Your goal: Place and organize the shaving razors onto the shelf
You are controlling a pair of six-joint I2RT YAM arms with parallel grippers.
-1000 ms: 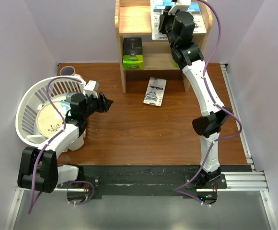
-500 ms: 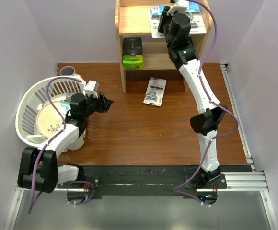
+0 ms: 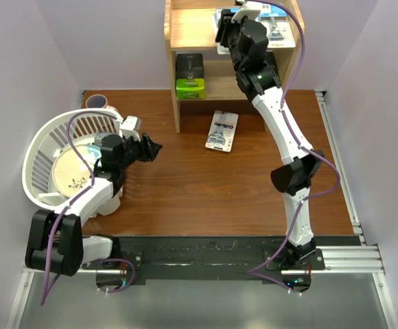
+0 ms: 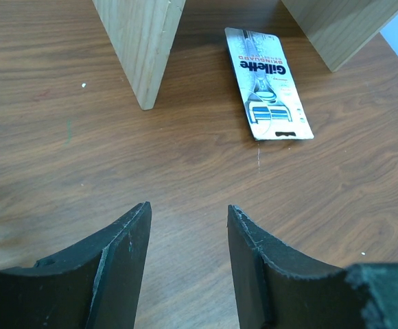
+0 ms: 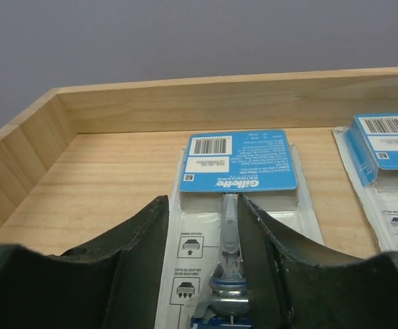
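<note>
shelf [image 3: 192, 27], top tier: razor pack [image 5: 240, 164] lying flat, right fingers [image 5: 116, 260] parted astride it; second pack [image 5: 391, 157] beside. lower tier: two black boxes [image 3: 189, 75]. table [image 3: 185, 199]: loose pack [image 3: 222, 130]; left fingers [image 4: 116, 267] apart, empty.

White-and-blue blister card [image 5: 239, 164]; black box [image 3: 189, 66] with lime-green end; white basket [image 3: 82, 125].

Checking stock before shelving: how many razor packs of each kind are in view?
White-and-blue cards: 3
Black-and-green boxes: 2
Total: 5 in view; any more would be hidden.
</note>
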